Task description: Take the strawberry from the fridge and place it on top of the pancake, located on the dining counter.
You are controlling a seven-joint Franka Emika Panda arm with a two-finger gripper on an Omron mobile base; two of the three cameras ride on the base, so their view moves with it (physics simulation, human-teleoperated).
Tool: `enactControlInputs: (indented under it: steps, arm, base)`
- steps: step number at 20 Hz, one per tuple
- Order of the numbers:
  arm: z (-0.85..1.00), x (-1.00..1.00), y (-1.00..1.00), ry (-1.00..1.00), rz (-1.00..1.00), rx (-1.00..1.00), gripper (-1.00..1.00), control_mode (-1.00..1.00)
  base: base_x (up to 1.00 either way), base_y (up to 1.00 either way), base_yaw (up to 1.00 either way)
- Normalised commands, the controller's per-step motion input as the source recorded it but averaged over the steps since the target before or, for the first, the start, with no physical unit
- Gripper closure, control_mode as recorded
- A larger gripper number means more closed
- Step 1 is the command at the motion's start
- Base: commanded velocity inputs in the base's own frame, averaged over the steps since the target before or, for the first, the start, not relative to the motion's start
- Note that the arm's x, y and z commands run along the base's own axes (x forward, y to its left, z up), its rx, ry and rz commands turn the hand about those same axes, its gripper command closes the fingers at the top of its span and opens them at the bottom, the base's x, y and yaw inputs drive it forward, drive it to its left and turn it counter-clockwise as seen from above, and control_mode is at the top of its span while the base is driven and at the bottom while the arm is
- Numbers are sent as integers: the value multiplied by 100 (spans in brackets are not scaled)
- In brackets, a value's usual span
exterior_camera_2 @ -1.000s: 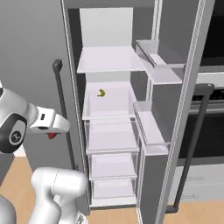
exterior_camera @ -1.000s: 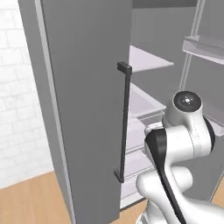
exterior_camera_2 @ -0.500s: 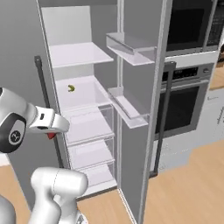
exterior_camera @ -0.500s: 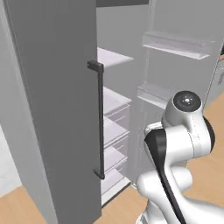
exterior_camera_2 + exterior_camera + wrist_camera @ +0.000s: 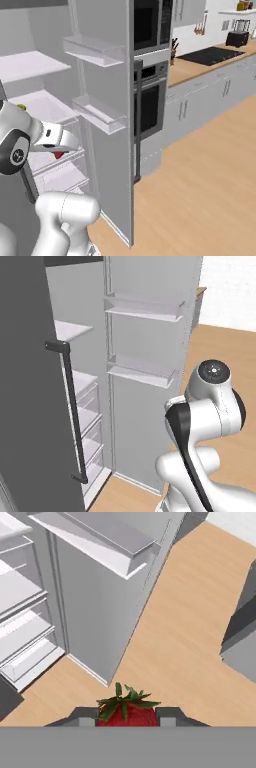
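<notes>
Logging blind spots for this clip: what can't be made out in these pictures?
- Strawberry: its lower half is cut off by the grey band at the bottom of the hand view; in the right base view just a red speck under the hand.
- Fingers: just their tops show, so contact with the berry is unclear.
- Fridge: the near door hides the left edge of the shelves in the left base view.
- Small green thing: too small to identify.

The left base view looks forward from behind the white arm, close on the tall matte grey fridge (image 5: 30, 406), whose open door with white shelves fills twelve o'clock. The right base view faces the same open door (image 5: 107, 125) from the other side, the black-glass wall oven (image 5: 150, 97) at one o'clock. The hand view looks steeply down on the light wood floor (image 5: 185, 637), that door at eleven o'clock.
</notes>
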Motion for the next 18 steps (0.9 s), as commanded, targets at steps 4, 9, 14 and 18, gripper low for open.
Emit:
enactControlInputs:
  steps: [4,9,14,18]
  arm:
    - [0,0,0,0,0,0,100,100]
    - [0,0,0,0,0,0,100,100]
    - [0,0,0,0,0,0,100,100]
    - [0,0,0,0,0,0,100,100]
  base:
    - [-16,0,-58]
    - [-1,-36,-42]
    - [0,-100,-11]
    - [1,-100,-7]
